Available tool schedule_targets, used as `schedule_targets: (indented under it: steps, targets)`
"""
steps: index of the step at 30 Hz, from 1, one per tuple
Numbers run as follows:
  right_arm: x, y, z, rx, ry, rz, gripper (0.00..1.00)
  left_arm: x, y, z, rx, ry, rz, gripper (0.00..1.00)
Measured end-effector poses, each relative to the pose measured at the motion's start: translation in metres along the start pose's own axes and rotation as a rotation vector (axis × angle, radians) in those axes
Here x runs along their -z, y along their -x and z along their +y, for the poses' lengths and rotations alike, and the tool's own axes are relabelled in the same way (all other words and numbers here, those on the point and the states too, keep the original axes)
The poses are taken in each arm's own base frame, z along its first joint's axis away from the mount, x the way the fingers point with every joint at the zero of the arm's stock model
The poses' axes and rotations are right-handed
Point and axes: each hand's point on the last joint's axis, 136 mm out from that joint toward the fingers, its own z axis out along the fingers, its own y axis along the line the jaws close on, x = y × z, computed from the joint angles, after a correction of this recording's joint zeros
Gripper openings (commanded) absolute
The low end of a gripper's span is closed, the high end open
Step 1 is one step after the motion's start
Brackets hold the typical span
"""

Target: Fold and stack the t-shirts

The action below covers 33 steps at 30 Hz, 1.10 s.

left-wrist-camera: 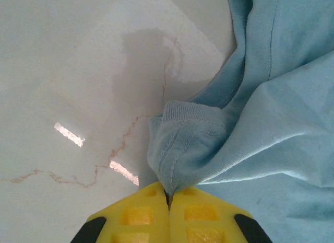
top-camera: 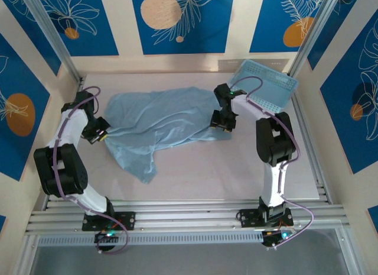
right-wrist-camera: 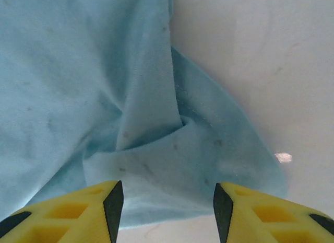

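Pale table (top-camera: 201, 171) bears a t-shirt (top-camera: 162, 118) lying lengthwise between left jaws pinching its edge and right jaws spread above.

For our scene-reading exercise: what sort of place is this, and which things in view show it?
Likely a robot test cell in a lab: left arm and right arm bolted to an aluminium rail, a walled-in white table holding a t-shirt, printed blue wall panels.

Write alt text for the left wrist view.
The left gripper, yellow and shut, pinches a hemmed edge of the light blue t-shirt, which spreads away to the right. To the left lies the pale, veined table with small glints.
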Motion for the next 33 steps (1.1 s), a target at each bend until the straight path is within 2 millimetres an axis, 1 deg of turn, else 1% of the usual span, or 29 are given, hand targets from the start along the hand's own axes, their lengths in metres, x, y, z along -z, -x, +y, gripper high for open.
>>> schedule_targets:
  steps: [1,3,4,6,7,11,13,15,18,20,21,23,26,30,33]
  targets:
    - [-0.006,-0.001,-0.003,-0.002,-0.015,0.017,0.48,0.0,0.001,-0.001,-0.001,0.0,0.0,0.0]
    - [-0.019,-0.003,-0.012,-0.005,-0.047,0.053,0.36,0.0,0.003,-0.002,-0.002,-0.002,-0.003,0.0]
    - [-0.025,-0.004,-0.017,-0.01,-0.063,0.071,0.28,0.001,0.004,-0.003,-0.005,-0.004,-0.006,0.0]
    - [-0.024,-0.002,-0.021,-0.014,-0.074,0.08,0.05,0.002,0.006,-0.004,-0.008,-0.006,-0.01,0.0]
    - [-0.023,0.002,-0.022,-0.018,-0.076,0.071,0.0,0.002,0.006,-0.004,-0.008,-0.007,-0.012,0.0]
    - [-0.017,0.01,-0.034,-0.036,-0.119,0.032,0.0,0.004,0.009,-0.005,-0.008,-0.005,-0.024,0.0]
    - [-0.009,0.01,-0.04,-0.041,-0.129,0.014,0.0,0.005,0.01,-0.005,-0.008,-0.004,-0.028,0.0]
    - [0.009,0.007,-0.042,-0.043,-0.122,-0.01,0.0,0.006,0.011,-0.005,-0.009,-0.003,-0.033,0.0]
    - [0.049,0.006,-0.042,-0.047,-0.08,-0.08,0.0,0.009,0.013,-0.005,-0.009,-0.007,-0.045,0.0]
    - [0.077,0.002,-0.042,-0.047,-0.052,-0.127,0.0,0.014,0.013,-0.005,-0.009,-0.015,-0.058,0.0]
    - [0.087,-0.001,-0.043,-0.048,-0.042,-0.142,0.0,0.016,0.014,-0.005,-0.009,-0.016,-0.066,0.0]
    - [0.108,-0.014,-0.045,-0.046,-0.026,-0.164,0.0,0.022,0.015,-0.005,-0.009,-0.021,-0.086,0.0]
    - [0.125,-0.038,-0.052,-0.039,-0.028,-0.155,0.0,0.032,0.018,-0.005,-0.008,-0.029,-0.117,0.0]
    - [0.137,-0.063,-0.062,-0.024,-0.043,-0.146,0.0,0.042,0.022,-0.003,-0.006,-0.032,-0.161,0.0]
    - [0.139,-0.07,-0.074,-0.044,-0.057,-0.137,0.0,0.044,0.023,-0.001,-0.003,-0.021,-0.176,0.0]
